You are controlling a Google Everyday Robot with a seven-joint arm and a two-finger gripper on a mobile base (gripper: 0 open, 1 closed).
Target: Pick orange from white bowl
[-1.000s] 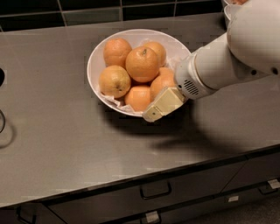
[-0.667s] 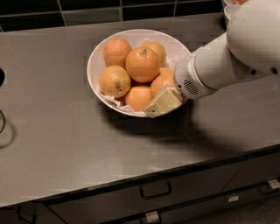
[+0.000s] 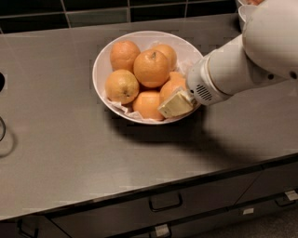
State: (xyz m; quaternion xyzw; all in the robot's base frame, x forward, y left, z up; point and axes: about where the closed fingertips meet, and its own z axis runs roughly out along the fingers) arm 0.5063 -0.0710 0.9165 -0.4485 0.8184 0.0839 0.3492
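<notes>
The white bowl [image 3: 104, 56] stands on the counter at the centre back, lined with crumpled white paper and filled with several oranges. The orange [image 3: 170, 87], plain and deep orange, lies at the bowl's right front, partly hidden by my arm. My gripper [image 3: 175, 104] reaches in from the right over the bowl's front right rim, its cream tip lying against this orange and the front one [image 3: 147, 104]. An orange with a dark stem dimple [image 3: 151, 68] sits on top of the pile. A paler one with a dark speck [image 3: 121, 86] lies at the left.
The grey counter [image 3: 60, 139] ends in a front edge with drawers [image 3: 164, 202] below. A dark tiled wall [image 3: 93, 9] runs behind. A smaller white bowl [image 3: 243, 11] stands at the back right, behind my arm [image 3: 242, 60].
My gripper has moved slightly farther over the rim into the bowl, closer against the right front oranges. The oranges have not shifted.
</notes>
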